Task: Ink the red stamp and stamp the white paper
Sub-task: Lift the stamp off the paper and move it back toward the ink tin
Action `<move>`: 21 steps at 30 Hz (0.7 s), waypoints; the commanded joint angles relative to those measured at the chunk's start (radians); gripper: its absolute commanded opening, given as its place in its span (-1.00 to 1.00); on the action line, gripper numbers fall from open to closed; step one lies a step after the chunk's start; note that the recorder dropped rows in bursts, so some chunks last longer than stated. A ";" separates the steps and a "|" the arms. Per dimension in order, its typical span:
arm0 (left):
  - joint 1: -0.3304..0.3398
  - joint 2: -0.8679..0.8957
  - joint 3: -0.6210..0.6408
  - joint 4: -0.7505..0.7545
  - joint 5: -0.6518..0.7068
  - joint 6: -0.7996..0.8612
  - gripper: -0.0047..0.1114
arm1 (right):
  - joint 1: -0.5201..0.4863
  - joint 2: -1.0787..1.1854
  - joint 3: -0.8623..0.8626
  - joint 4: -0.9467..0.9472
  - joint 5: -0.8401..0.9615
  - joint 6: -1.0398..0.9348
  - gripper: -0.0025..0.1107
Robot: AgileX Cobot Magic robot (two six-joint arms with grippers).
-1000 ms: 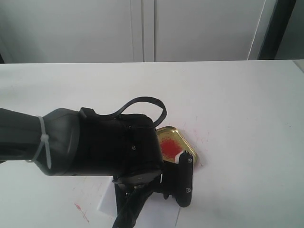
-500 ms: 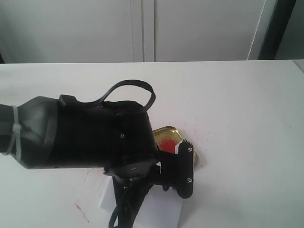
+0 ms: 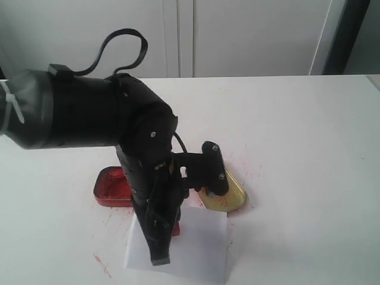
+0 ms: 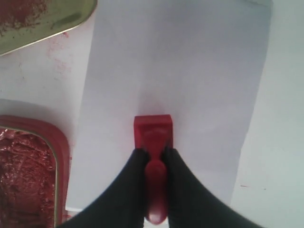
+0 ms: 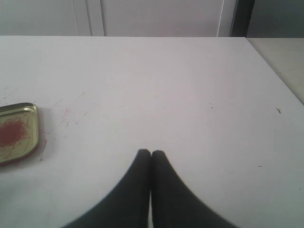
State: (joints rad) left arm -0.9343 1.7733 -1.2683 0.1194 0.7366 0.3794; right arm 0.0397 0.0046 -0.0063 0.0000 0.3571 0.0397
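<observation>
**Left jaws clamped on the stamp over the paper; right jaws closed on nothing**

The left gripper (image 4: 154,153) has its two black fingers (image 4: 137,164) closed to a narrow gap around the knob handle of the red stamp (image 4: 153,130). The handle fills that gap, and the square base juts out past the fingertips. The base sits over the white paper (image 4: 190,71), roughly midway between the sheet's two long edges. Whether it presses on the sheet or hangs just above it cannot be told.

The right gripper (image 5: 151,154) has its jaws pressed together, tip against tip, with nothing between them. It is well above the table (image 5: 190,85).

The red ink tin (image 4: 28,175) lies just beside one long edge of the paper, on the table. The gold lid (image 4: 42,19), smeared with red, lies near a corner of the sheet on that same side. Beyond the other long edge there is only tabletop.

In the exterior view the left arm (image 3: 89,113) reaches down over the near-left part of the paper (image 3: 202,249), with the tin (image 3: 110,184) to its left and the lid (image 3: 231,196) to its right. In the right wrist view the lid (image 5: 16,130) lies well apart from the right gripper, with white tabletop between them.
</observation>
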 commanded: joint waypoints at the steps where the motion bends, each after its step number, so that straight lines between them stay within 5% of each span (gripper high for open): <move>1: 0.044 0.001 -0.004 -0.105 0.037 0.048 -0.92 | 0.000 -0.005 0.006 0.000 -0.014 0.002 -0.96; 21: 0.114 0.017 -0.004 -0.228 0.050 0.069 -0.92 | 0.000 -0.005 0.006 0.000 -0.014 0.002 -0.96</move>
State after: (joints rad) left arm -0.8245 1.7929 -1.2683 -0.0880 0.7701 0.4470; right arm 0.0397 0.0046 -0.0063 0.0000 0.3571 0.0397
